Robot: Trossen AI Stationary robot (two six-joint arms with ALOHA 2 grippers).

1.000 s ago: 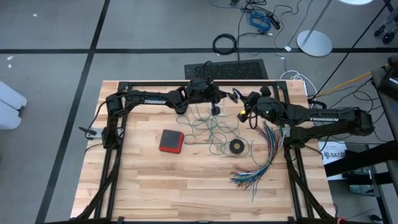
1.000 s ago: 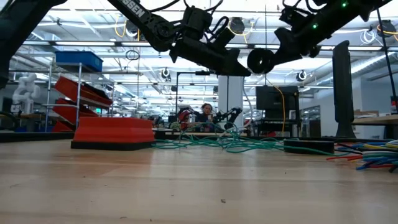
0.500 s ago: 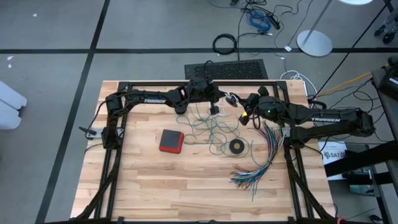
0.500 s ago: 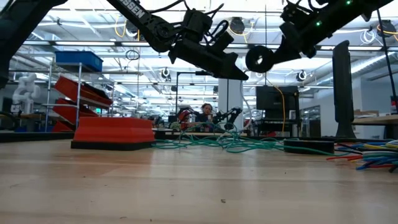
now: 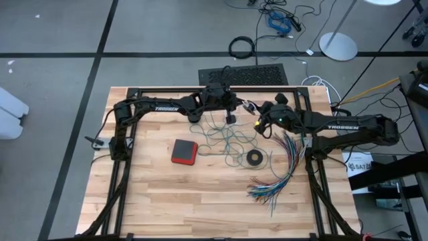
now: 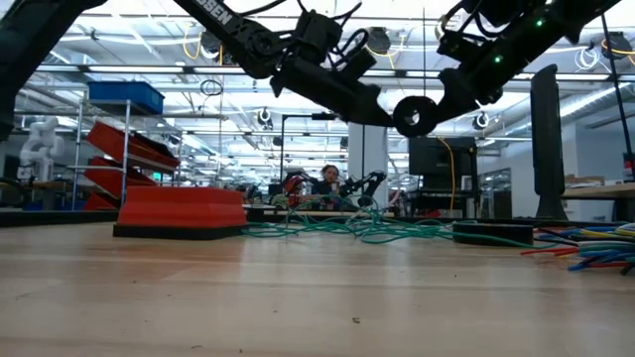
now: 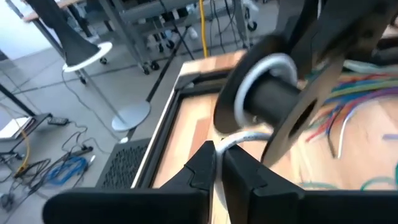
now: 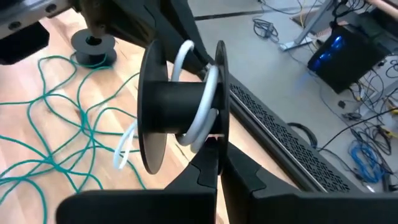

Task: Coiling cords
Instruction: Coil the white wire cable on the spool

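Note:
A black spool [image 8: 177, 99] with the white cord [image 8: 200, 115] wound on its core hangs above the table's far middle. My right gripper [image 8: 214, 154] is shut on the spool. My left gripper [image 7: 216, 163] comes at the spool from the table's left and is shut on the white cord beside it. The cord's loose end [image 8: 124, 149] hangs below the spool. The teal-green cord [image 5: 227, 142] lies in slack loops on the table, beside a black tape ring that lies flat. My left gripper pinches a stretch of the white cord [image 7: 239, 138] between its two fingertips, right beside the spool. The fingers reach nearly level from the table's left. From them the cord curves up onto the spool's core [image 7: 267, 93]. My right gripper pinches the rim of one spool flange [image 8: 217, 134] between its two fingers, slanting down from the table's right. The spool is lifted clear of the table with its axis about level.
A red box [image 5: 184, 151] lies at the table's middle left. A black tape ring [image 5: 254, 157] and a fanned bundle of multicoloured wires [image 5: 279, 171] lie at the right. Bare wood takes up the table's near half.
My right gripper has sunk a little with the spool and drawn slightly closer to my left gripper. The teal-green cord on the table has not moved.

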